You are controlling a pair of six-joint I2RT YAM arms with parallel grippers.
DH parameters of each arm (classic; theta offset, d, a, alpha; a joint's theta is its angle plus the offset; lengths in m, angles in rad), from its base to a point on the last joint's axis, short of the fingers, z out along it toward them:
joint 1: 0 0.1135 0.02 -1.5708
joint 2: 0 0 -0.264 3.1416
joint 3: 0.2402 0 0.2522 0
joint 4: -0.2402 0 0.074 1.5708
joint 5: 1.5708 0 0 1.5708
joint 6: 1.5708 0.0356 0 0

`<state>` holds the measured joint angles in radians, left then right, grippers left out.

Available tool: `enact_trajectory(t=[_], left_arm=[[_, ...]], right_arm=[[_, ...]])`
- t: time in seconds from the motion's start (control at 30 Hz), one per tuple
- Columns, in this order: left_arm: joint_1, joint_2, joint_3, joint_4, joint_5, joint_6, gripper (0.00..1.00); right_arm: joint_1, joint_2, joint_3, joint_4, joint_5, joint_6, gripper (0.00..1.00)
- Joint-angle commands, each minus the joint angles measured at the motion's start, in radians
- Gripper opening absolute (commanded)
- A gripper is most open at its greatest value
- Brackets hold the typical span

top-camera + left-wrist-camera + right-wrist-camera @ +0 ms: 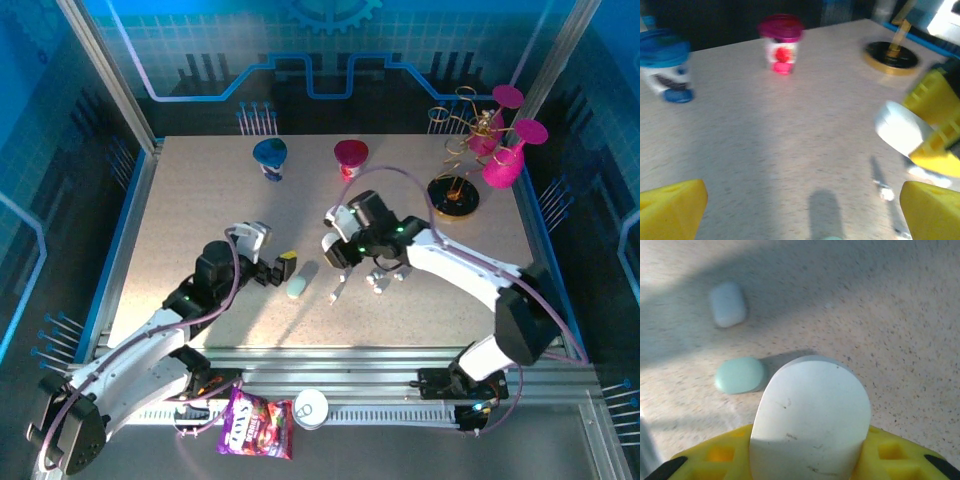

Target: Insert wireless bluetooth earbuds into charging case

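My right gripper point(805, 456) is shut on a white pebble-shaped charging case point(810, 415), holding it upright well above the table. In the top view that gripper point(336, 250) hangs over the table's middle. A mint-green case point(740, 375) lies closed on the table below it, also seen from above point(300, 281). Beyond it rests a closed pale blue-white case point(727, 304). A tiny white earbud point(885, 192) lies on the table, in the top view point(337, 290) just right of the mint case. My left gripper point(802, 210) is open and holds nothing, just left of the mint case point(274, 268).
Small white pieces point(380, 280) lie under the right forearm. A blue cup point(270, 157) and a red cup point(350, 156) stand at the back. A gold stand point(453, 195) with pink glasses fills the back right corner. A snack bag point(256, 425) lies on the near rail.
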<state>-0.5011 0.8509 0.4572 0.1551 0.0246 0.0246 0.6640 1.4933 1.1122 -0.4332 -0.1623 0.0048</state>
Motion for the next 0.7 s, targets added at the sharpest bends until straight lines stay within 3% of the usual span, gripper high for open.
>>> enact_trajectory(t=[0.0,0.27,0.43,0.67], left_arm=[[0.001,0.003,0.083,-0.047,0.343,0.087,0.99],[0.002,0.077,0.237,-0.124,0.682,0.067,0.99],[0.002,0.139,0.295,-0.146,0.848,0.058,0.97],[0.002,0.200,0.354,-0.092,0.947,0.061,0.76]], right_arm=[[-0.060,-0.080,0.001,-0.092,-0.262,-0.161,0.37],[-0.103,-0.176,0.143,-0.435,-0.522,-0.404,0.33],[-0.091,-0.192,0.213,-0.521,-0.606,-0.464,0.30],[-0.046,-0.141,0.312,-0.654,-0.577,-0.548,0.30]])
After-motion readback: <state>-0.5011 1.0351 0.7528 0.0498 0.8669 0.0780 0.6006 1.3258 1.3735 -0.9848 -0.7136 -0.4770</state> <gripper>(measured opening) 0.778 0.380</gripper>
